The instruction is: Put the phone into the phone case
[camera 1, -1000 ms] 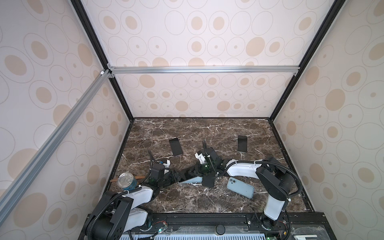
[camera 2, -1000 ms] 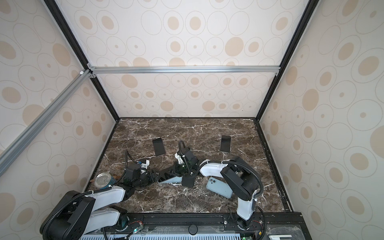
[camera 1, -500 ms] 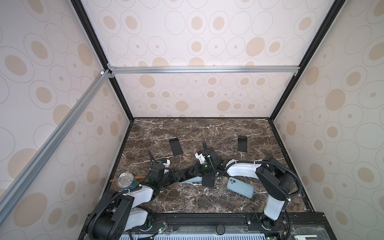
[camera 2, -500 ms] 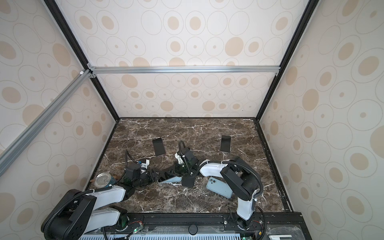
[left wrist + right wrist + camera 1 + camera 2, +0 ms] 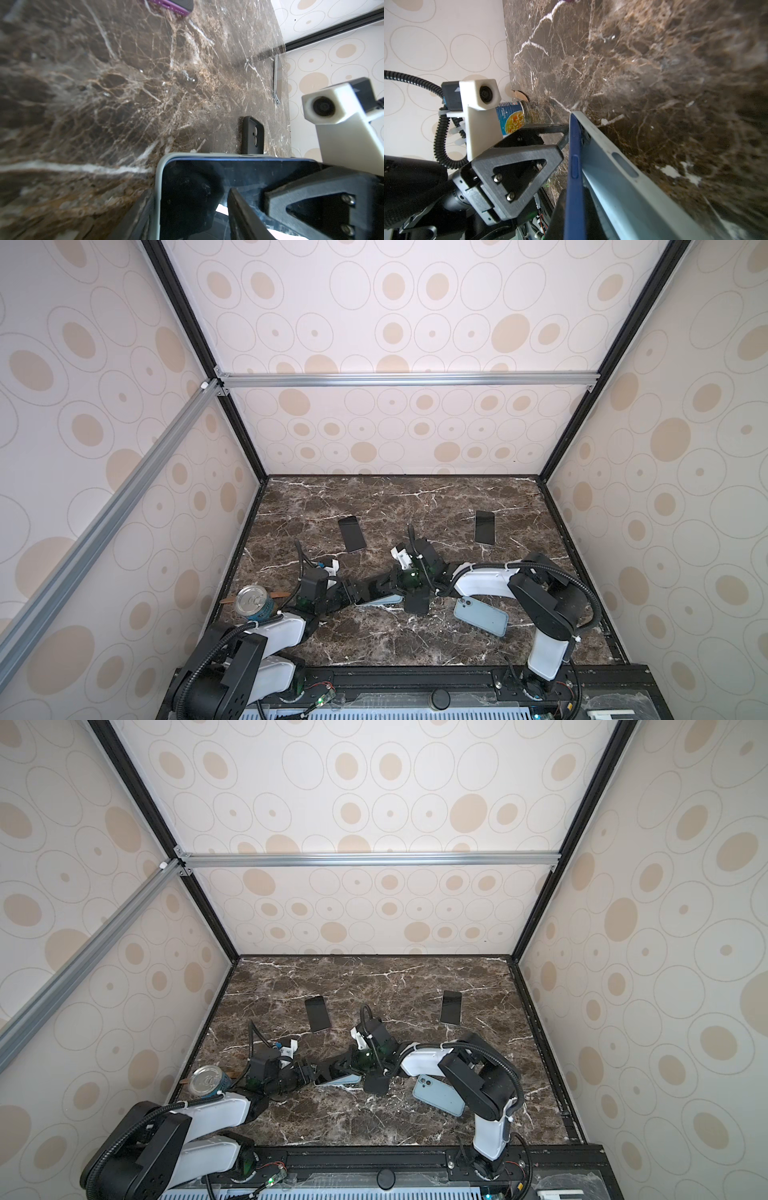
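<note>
Room: A brown marble table (image 5: 415, 506) sits inside a box. The walls (image 5: 395, 323) are pale with round spots.
Phone: The blue phone (image 5: 574, 166) is near the front middle of the table, between the two arms. It lies partly inside the phone case (image 5: 612, 176).
Phone case: It is pale grey and sits under the phone. In the right wrist view one long side of the phone sticks up out of it, so the phone is not all the way in.
Left gripper: The left gripper (image 5: 362, 594) is about half open. Its fingers are over the phone case, with the phone in it.
Right gripper: The right gripper (image 5: 395, 593) is closed on the phone. Its tips pinch the phone, one on the glass and one on the back.
Close by: A black case (image 5: 252, 135) lies just beside the end of the phone. A can (image 5: 251, 601) stands well apart by the left wall.
Risk one: A push on only one side could pop the other side up again.
Risk two: The glass is smooth, so the closed tips could slip off.
Risk three: With no firm left hold, the phone case could slide on the marble and bump the black case.
Risk four: A hard push on the raised side could bend the soft case wall under the phone.
</note>
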